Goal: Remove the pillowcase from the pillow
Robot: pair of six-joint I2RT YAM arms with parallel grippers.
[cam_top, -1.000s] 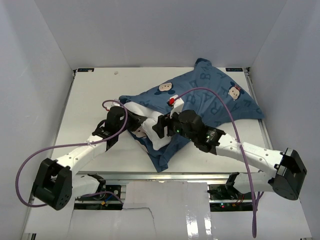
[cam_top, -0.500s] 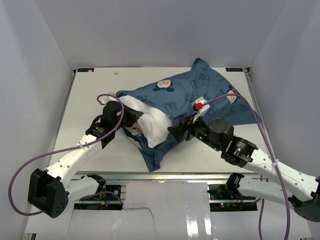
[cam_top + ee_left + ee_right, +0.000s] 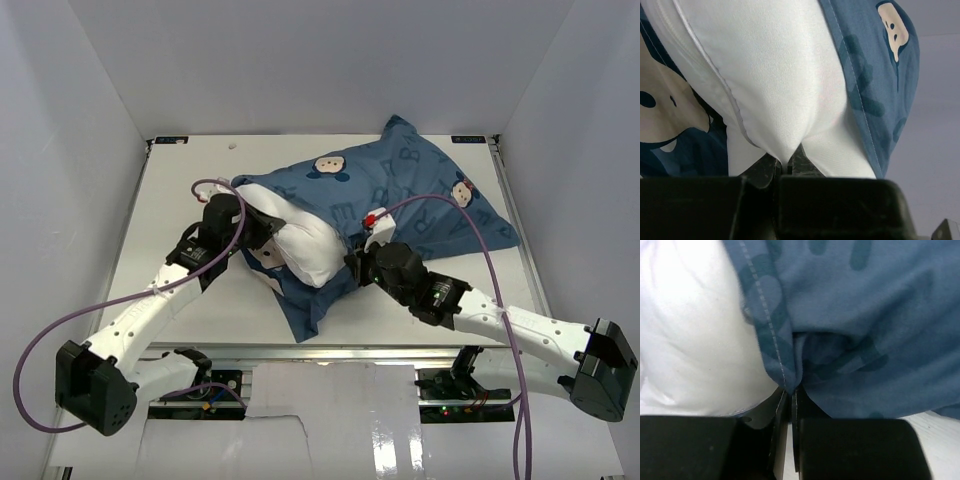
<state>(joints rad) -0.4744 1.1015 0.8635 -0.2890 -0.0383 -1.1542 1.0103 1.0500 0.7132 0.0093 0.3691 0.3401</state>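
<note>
My left fingers (image 3: 786,163) are pressed together on a fold of the pillow (image 3: 775,75), pinching the smooth white fabric just below its piped seam. In the overhead view they (image 3: 262,232) sit at the left side of the bare white end, touching it. My right fingers (image 3: 790,394) are closed tight on the pillowcase (image 3: 865,340), gripping the blue cloth right at its stitched hem, with the white cushion (image 3: 695,335) bulging just beside that edge. From above they (image 3: 358,262) meet the case at the right of the exposed pillow end.

The pillow (image 3: 300,245) lies about mid-worktop (image 3: 180,190), its near-left end poking out of the open mouth of the pillowcase (image 3: 400,185). The rest of it stays covered. The printed blue fabric stretches away toward the far right corner, and a loose flap of it trails toward the near edge between my two arms. The two pinch points sit on opposite sides of the bare white end.
</note>
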